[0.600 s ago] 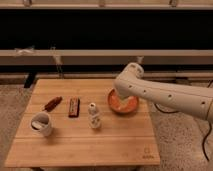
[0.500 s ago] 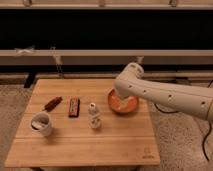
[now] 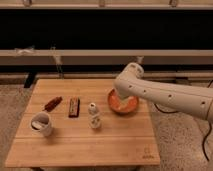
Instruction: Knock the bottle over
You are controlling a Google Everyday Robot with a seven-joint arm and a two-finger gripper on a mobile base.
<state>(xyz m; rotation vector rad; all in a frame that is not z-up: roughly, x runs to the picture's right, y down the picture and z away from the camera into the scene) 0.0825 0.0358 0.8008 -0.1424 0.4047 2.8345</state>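
Note:
The small white bottle stands upright near the middle of the wooden table. It has a round cap and a bulgy ribbed body. My white arm reaches in from the right and bends down at its elbow. My gripper hangs at the arm's end over the orange bowl, a short way right of the bottle and apart from it.
A white mug stands at the front left. A dark bar and a reddish-brown packet lie left of the bottle. A dark shelf unit runs behind the table. A cable hangs at the right.

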